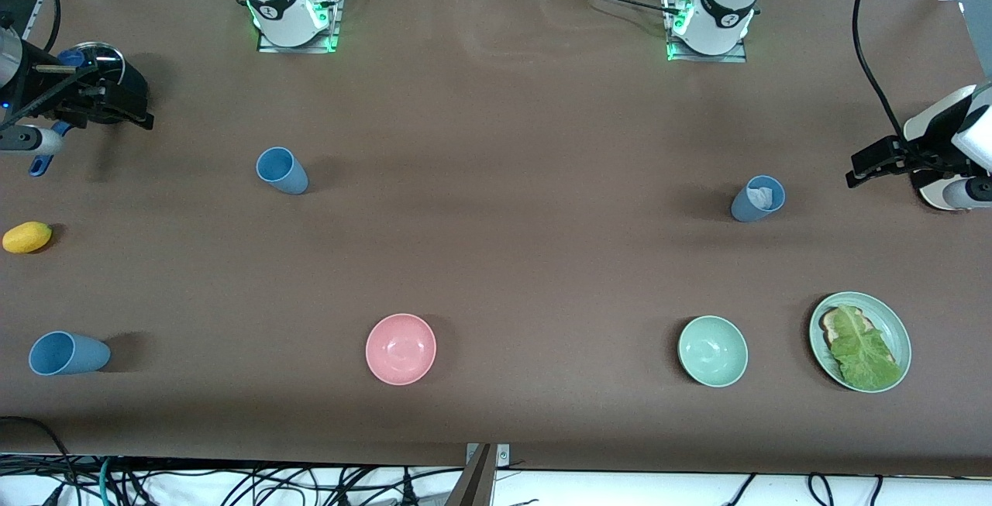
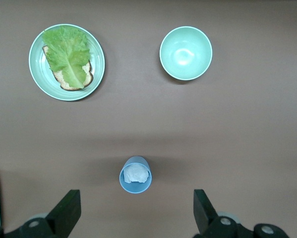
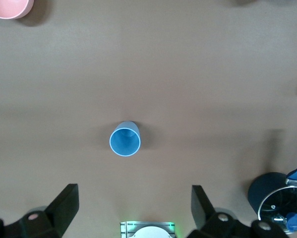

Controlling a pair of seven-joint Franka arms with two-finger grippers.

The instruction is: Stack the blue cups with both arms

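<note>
Brown table (image 1: 496,258) held three upright blue cups (image 1: 282,170), well apart | left gripper (image 2: 137,210) and right gripper (image 3: 135,208) hovered open, empty | risk: paper-stuffed cup (image 1: 758,198) might block nesting.

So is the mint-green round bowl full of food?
No, the mint-green round bowl is empty; the lettuce and bread lie on the green plate beside it.

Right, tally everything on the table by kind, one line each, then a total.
Blue cups: 3
Bowls: 2, pink and green
Plate with bread and lettuce: 1
Lemon: 1
Total: 7, leaving out the items partly hidden under the right hand.
</note>
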